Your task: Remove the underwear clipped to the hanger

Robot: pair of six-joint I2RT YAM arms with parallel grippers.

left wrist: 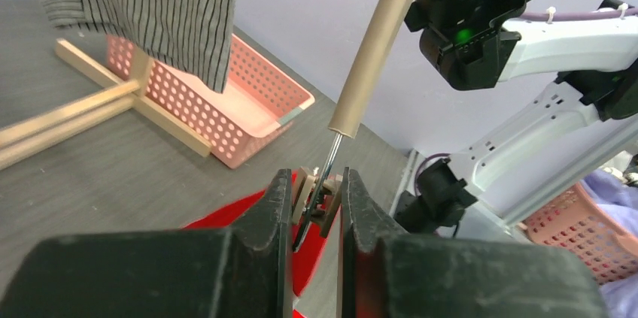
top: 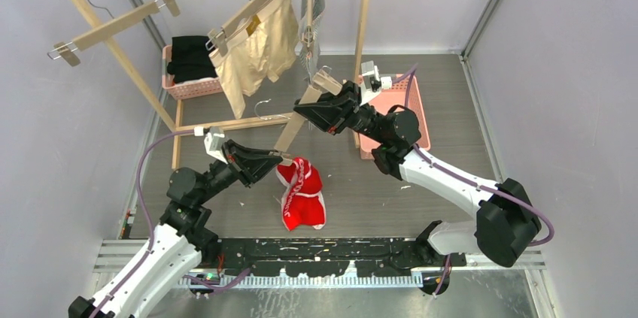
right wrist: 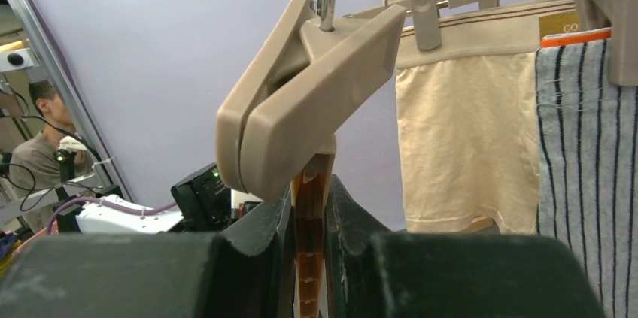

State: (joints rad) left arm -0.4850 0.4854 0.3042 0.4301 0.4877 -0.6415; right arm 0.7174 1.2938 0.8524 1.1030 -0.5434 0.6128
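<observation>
A wooden clip hanger (top: 296, 128) is held between both arms, tilted down to the left. My left gripper (top: 282, 159) is shut on its lower clip (left wrist: 322, 199). The red underwear (top: 302, 194) trails from that clip down onto the floor; it shows red under my fingers in the left wrist view (left wrist: 226, 229). Whether the clip still grips it is hidden. My right gripper (top: 307, 110) is shut on the hanger's bar (right wrist: 310, 235) just below its upper clip (right wrist: 301, 107), which holds nothing. The cream-beige underwear (top: 256, 51) and the grey striped underwear (top: 310, 6) hang clipped on the rack.
The wooden rack (top: 120, 62) carries an empty hanger (top: 113, 25) at the left. A pink basket (top: 197, 89) with black clothes stands behind the rack. Another pink basket (top: 420, 119) sits under my right arm. Walls close in on both sides.
</observation>
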